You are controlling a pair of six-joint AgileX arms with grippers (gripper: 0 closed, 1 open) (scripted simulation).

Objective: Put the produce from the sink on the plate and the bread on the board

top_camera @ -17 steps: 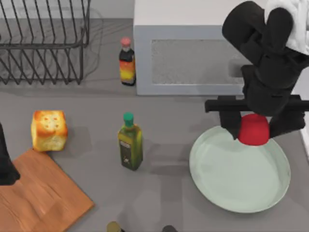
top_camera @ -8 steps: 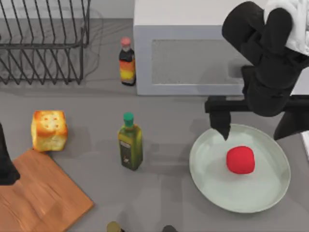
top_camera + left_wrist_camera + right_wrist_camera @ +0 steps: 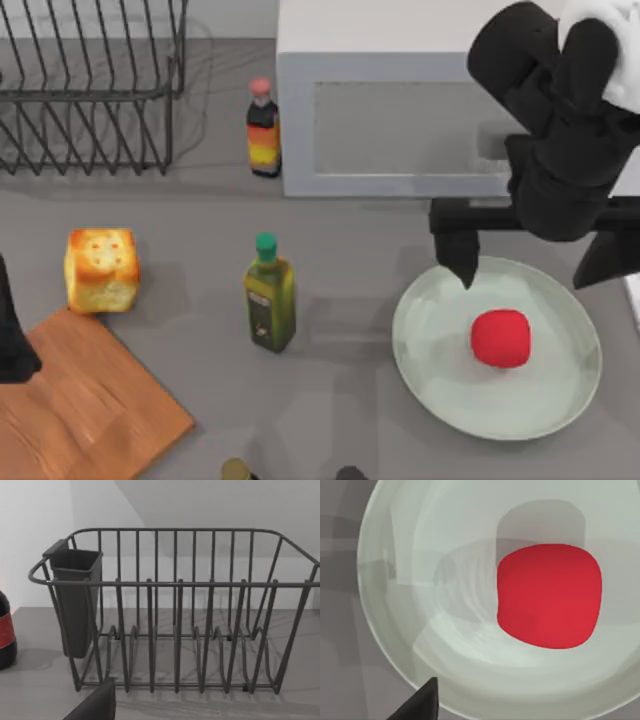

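The red produce (image 3: 500,338) lies on the pale green plate (image 3: 425,350) at the table's right, free of any grip. My right gripper (image 3: 532,265) hovers over the plate's far rim, open, its fingers (image 3: 460,258) spread wider than the produce. From the right wrist, the produce (image 3: 549,596) rests inside the plate (image 3: 435,580), with one fingertip (image 3: 420,704) low in the picture. The bread (image 3: 101,268) sits on the table at the left, just beyond the far corner of the wooden board (image 3: 90,405). My left arm (image 3: 8,335) is parked at the left edge over the board.
A green-capped oil bottle (image 3: 269,292) stands mid-table and a red-capped sauce bottle (image 3: 264,127) stands behind it. A wire dish rack (image 3: 90,90) fills the back left, seen also from the left wrist as the rack (image 3: 175,630). A grey box (image 3: 390,110) stands behind the plate.
My right gripper opened and let go of the produce, which dropped onto the plate and settled. The gripper has since drifted slightly right. The left arm has not moved.
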